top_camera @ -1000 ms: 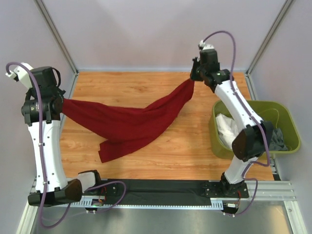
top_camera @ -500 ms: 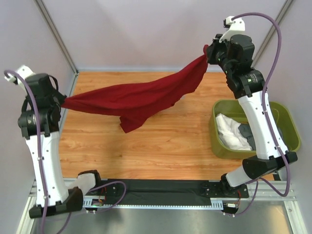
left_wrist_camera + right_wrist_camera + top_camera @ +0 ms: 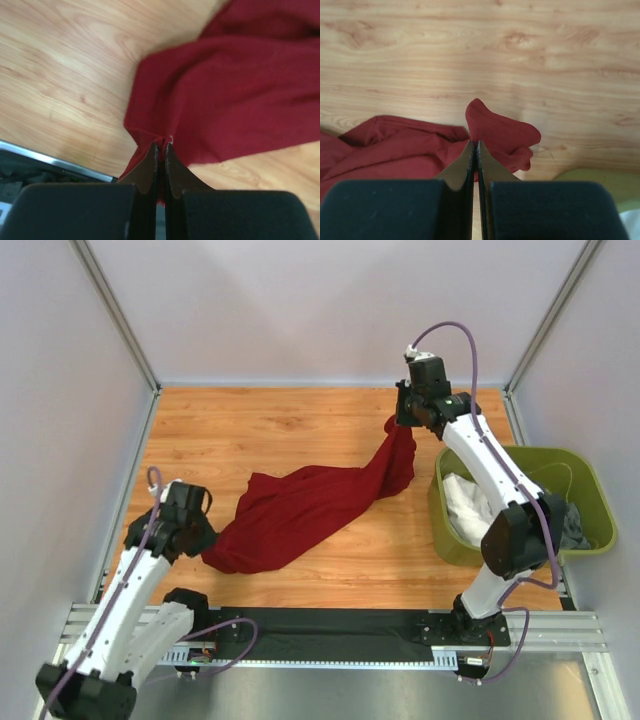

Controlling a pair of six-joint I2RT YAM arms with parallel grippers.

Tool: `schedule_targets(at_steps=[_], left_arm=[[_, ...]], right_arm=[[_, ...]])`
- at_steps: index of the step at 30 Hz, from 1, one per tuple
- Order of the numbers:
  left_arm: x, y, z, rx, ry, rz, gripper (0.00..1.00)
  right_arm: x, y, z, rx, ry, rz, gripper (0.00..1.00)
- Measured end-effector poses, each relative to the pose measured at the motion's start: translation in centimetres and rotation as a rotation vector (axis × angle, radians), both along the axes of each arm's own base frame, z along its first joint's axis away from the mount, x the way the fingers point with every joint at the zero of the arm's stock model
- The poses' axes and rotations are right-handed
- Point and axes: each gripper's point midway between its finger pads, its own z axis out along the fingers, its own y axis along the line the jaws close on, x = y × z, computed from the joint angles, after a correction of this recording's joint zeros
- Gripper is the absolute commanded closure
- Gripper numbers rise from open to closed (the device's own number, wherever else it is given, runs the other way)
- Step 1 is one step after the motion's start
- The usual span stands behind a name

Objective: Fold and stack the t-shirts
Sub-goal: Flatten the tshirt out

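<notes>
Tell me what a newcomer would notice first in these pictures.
A dark red t-shirt lies in a rumpled diagonal band across the wooden table, pinched at its near-left end by the left gripper and at its far-right end by the right gripper. At the table's right edge, an olive-green tub holds white cloth and grey cloth.

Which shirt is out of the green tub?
The dark red t-shirt, held by the left tool and right tool. The white t-shirt and grey t-shirt lie in the tub.

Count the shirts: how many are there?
3. The dark red t-shirt lies on the table, pinched by the left gripper and right gripper; the white t-shirt and dark grey t-shirt sit in the green tub. More may hide beneath them.
</notes>
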Motion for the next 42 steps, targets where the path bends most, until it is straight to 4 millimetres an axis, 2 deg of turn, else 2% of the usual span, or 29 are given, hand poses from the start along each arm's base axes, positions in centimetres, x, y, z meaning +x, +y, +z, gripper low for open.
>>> schedule_targets(at_steps=[1, 3, 4, 6, 7, 8, 10, 12, 14, 16, 17, 19, 21, 22, 25, 27, 29, 35, 42], left_arm=[[0.1, -0.6, -0.4, 0.009, 0.030, -0.034, 0.82], [-0.3, -2.1, -1.8, 0.044, 0.132, -0.104, 0.53], [-0.4, -2.6, -2.4, 0.068, 0.177, -0.125, 0.25], [-0.5, -3.0, -3.3, 0.114, 0.247, -0.152, 0.03], [-0.3, -2.9, -3.4, 0.140, 0.265, -0.150, 0.01], [0.0, -2.7, -2.8, 0.167, 0.271, -0.143, 0.01], [2.1, -2.3, 0.0, 0.213, 0.205, -0.132, 0.01], [6.1, -3.0, 4.5, 0.227, 0.036, -0.148, 0.04], [9.7, -3.7, 8.2, 0.222, -0.106, -0.165, 0.06], [13.2, -4.7, 9.9, 0.202, -0.174, -0.183, 0.08], [14.8, -4.9, 9.9, 0.193, -0.181, -0.186, 0.09], [18.5, -5.5, 8.6, 0.182, -0.153, -0.193, 0.10], [21.6, -6.2, 5.5, 0.176, -0.089, -0.207, 0.10], [22.9, -6.4, 3.2, 0.178, -0.035, -0.219, 0.11], [24.0, -7.1, -2.5, 0.176, 0.092, -0.256, 0.12], [23.8, -7.4, -4.9, 0.168, 0.151, -0.276, 0.14], [23.9, -7.7, -5.7, 0.151, 0.167, -0.283, 0.15], [26.3, -8.5, -5.8, 0.108, 0.120, -0.279, 0.18], [24.7, -8.1, -8.4, 0.100, 0.178, -0.267, 0.19]], right_arm=[[0.1, 0.1, -0.7, -0.002, 0.017, -0.002, 1.00], [0.2, 0.4, -2.4, -0.002, 0.059, -0.005, 1.00], [0.3, 0.5, -2.9, -0.002, 0.071, -0.006, 1.00], [0.4, 0.7, -3.5, -0.002, 0.085, -0.007, 1.00], [0.3, 0.8, -3.6, -0.002, 0.088, -0.007, 1.00], [0.3, 0.9, -3.6, -0.002, 0.089, -0.005, 1.00], [0.3, 1.0, -3.6, -0.001, 0.089, -0.003, 1.00], [0.3, 1.0, -3.7, -0.002, 0.089, -0.003, 1.00], [0.2, 1.0, -3.7, -0.003, 0.089, -0.003, 1.00], [0.3, 1.0, -3.7, -0.003, 0.089, -0.004, 1.00], [0.3, 1.0, -3.7, -0.003, 0.089, -0.004, 1.00], [0.3, 1.0, -3.7, -0.003, 0.088, -0.004, 1.00], [0.2, 1.0, -3.8, -0.003, 0.090, -0.005, 1.00], [0.2, 1.0, -4.0, -0.005, 0.095, -0.005, 1.00], [-0.1, 0.8, -4.5, -0.011, 0.107, -0.007, 1.00], [-0.2, 0.8, -4.7, -0.013, 0.113, -0.008, 1.00], [-0.1, 0.9, -4.7, -0.009, 0.111, -0.010, 1.00], [-0.1, 0.9, -4.8, -0.005, 0.116, -0.010, 1.00], [0.2, 1.1, -6.3, -0.016, 0.147, -0.010, 1.00]])
